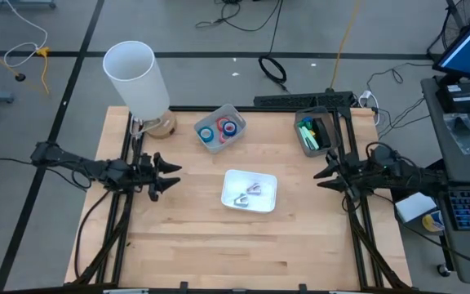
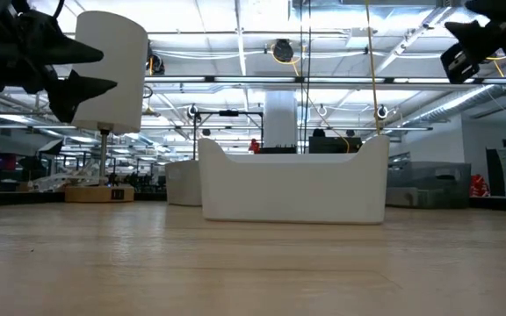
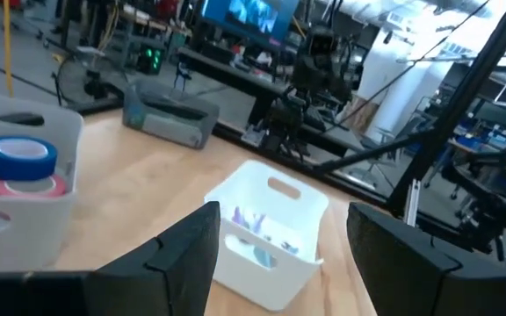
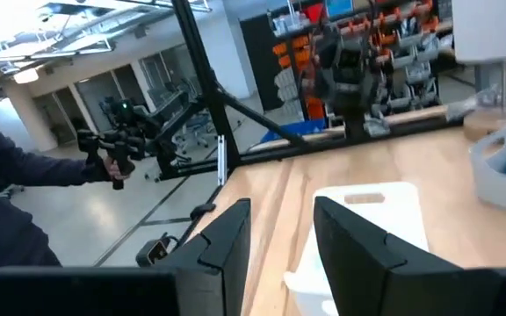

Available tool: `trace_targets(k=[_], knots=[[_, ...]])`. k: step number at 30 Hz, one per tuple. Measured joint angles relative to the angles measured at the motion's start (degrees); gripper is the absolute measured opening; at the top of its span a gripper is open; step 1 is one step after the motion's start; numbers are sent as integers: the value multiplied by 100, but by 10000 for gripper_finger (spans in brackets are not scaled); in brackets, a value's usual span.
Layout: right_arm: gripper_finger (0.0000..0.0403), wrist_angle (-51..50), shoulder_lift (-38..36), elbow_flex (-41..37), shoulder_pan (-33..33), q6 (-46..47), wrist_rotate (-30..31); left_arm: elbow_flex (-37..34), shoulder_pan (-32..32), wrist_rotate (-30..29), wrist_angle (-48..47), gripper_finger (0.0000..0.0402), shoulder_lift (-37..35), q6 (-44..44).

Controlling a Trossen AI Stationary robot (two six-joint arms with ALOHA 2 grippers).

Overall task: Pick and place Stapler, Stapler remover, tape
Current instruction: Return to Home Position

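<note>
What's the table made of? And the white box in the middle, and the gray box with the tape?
The table looks like pale wood: plank seams and grain show, matte. The white box is probably plastic: smooth, even walls with a moulded handle cutout. The gray box seems plastic, with thin smooth walls.

Bare wood is lying open across the half of the table (image 1: 219,253) opposite the lamp (image 1: 137,77), leaving free passage. A white bin (image 1: 237,180) is blocking mid-table between the left pincer (image 1: 176,177) and right pincer (image 1: 318,176), both hovering spread at the sides. Lamp, gray bin (image 1: 215,148) and dark bin (image 1: 323,139) are crowding the far edge.
</note>
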Motion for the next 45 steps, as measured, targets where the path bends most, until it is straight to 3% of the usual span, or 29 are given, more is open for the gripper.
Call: trace_targets(k=[15,21,34,45], knots=[[123,1670,-25,-1717,-2,669,900,2,477,-24,-545,248,-407,150],[123,1754,-27,-1763,-105,318,1213,2,641,-32,-574,248,-404,347],[123,1625,-25,-1778,-188,68,1204,2,1148,-276,-525,248,-404,646],[123,1627,-25,-1787,-188,110,1202,2,1196,701,-708,248,-399,862]])
